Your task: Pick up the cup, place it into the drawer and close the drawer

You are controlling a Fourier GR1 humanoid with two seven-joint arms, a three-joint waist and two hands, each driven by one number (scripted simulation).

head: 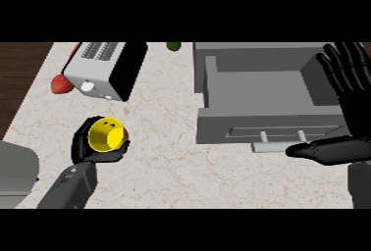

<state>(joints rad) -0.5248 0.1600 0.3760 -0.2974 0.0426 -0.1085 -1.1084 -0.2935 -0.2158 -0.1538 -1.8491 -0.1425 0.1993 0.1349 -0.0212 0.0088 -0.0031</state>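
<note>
Left hand [98, 147], head view: fingers curled round the yellow cup [106, 133], held over the marble counter [167, 166], well left of the open grey drawer [272, 90]. Right hand [348, 98]: fingers straight and spread, beside the drawer's right edge. Toaster [105, 68] stands at upper left.

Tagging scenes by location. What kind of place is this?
Likely a kitchen counter: marbled countertop, a toaster, and a grey open drawer. The left hand holds a yellow cup.

Even, bright light (soft shadows only), no glare.
</note>
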